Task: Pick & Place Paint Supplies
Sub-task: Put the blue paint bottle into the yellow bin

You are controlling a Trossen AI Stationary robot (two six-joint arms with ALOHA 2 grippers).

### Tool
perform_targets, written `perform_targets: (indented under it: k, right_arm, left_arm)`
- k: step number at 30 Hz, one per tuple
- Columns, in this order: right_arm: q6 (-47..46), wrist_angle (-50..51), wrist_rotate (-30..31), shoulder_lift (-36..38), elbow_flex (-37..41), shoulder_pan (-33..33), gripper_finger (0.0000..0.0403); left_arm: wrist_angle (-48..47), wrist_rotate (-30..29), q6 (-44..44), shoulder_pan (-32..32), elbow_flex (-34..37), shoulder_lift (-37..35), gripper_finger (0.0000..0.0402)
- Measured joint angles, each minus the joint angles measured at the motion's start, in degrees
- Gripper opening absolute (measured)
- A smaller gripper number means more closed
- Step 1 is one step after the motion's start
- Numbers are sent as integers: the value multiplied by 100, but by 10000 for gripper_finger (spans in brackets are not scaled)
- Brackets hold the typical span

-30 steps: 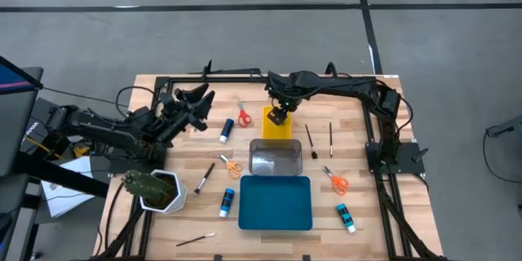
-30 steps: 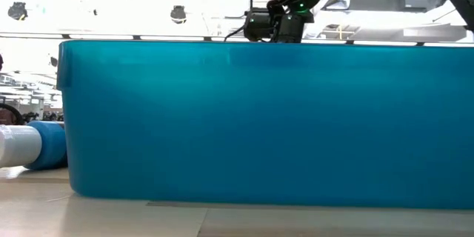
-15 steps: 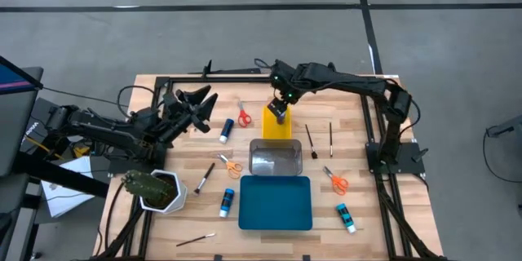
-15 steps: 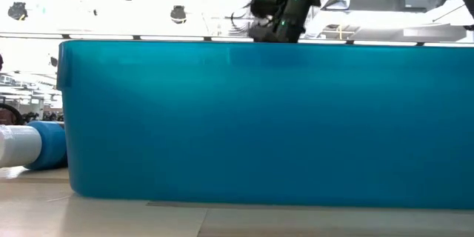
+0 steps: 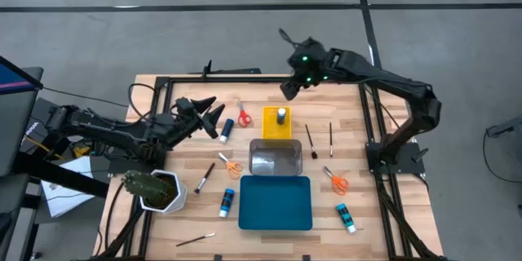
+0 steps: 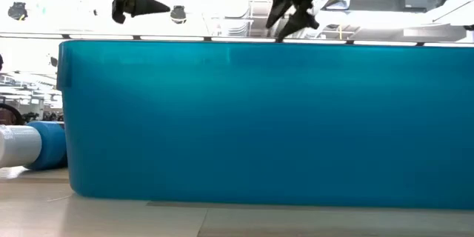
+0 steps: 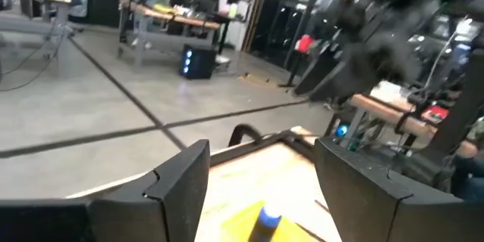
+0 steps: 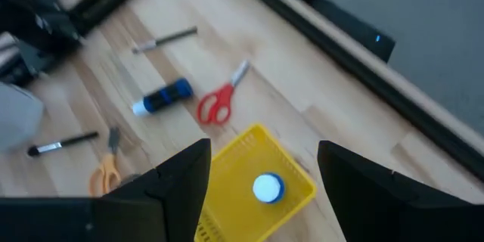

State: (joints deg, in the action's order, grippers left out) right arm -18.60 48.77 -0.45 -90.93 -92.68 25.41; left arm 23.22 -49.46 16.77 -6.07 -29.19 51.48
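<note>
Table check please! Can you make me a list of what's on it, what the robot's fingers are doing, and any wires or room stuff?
Surface: wooden table, dark frame.
Job's things: blue bottle upright in yellow tray; other bottles, scissors, brushes lie loose.
Clutter: cactus, clear tray, blue tray.
Grippers: right gripper above the table's far edge, fingers open, empty; left gripper open, empty.
Cables: black loops at the left edge.
Surroundings: grey floor.

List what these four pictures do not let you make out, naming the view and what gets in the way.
- Low view: the blue tray fills the frame and hides nearly everything behind it.
- Low view: a blue bottle is cut off by the picture's edge.
- Left wrist view: the far arm is blurred.
- High view: the clear tray may hold something; too small to tell.
</note>
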Motion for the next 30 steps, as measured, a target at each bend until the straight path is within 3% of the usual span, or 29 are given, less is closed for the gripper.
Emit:
perform_targets:
  k: [7,12,14,18,21,26,30]
  right_arm:
    - [-74,-97,2,336,0,117,240]
    - [-95,-102,-2,395,0,140,240]
    - [-95,-93,-4,395,0,140,240]
    - [-93,-74,-20,395,0,140,240]
    - [-91,-51,-20,395,0,140,240]
    - [-50,114,-22,395,0,137,240]
    - [-44,169,-22,395,0,136,240]
  left_arm:
    - [-205,-8,-4,111,-298,33,231]
    - [-734,199,-460,435,-1211,496,231]
    - [-1458,358,-337,673,-1725,774,231]
    - [-3452,1030,548,1203,-2653,1461,231]
    - [-4601,1705,1416,1502,-2965,1956,231]
    - [-5715,2727,2898,1698,-2984,2666,231]
    - [-6075,3066,3707,1709,-2986,3184,231]
